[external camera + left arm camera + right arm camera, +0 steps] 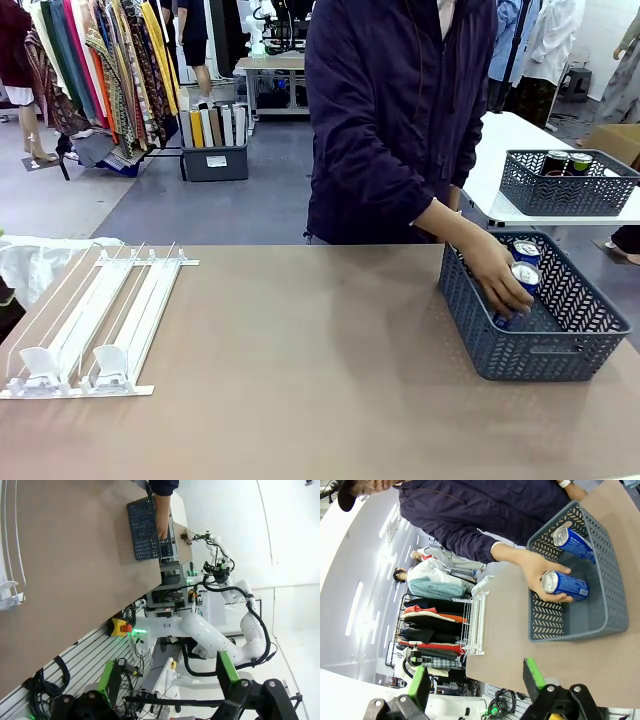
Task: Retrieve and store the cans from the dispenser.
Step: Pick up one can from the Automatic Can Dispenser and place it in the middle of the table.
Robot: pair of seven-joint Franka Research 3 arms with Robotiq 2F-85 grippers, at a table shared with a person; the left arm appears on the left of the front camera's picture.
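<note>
Right wrist view: white print on blue cans (570, 586), wording unreadable.

Across my brown table (320, 380) a grey lattice basket (560, 355) sits at the right. Beyond it, a second grey basket (565, 190) rests on a white table (510, 140), with clothes racks (100, 70) far left
</note>
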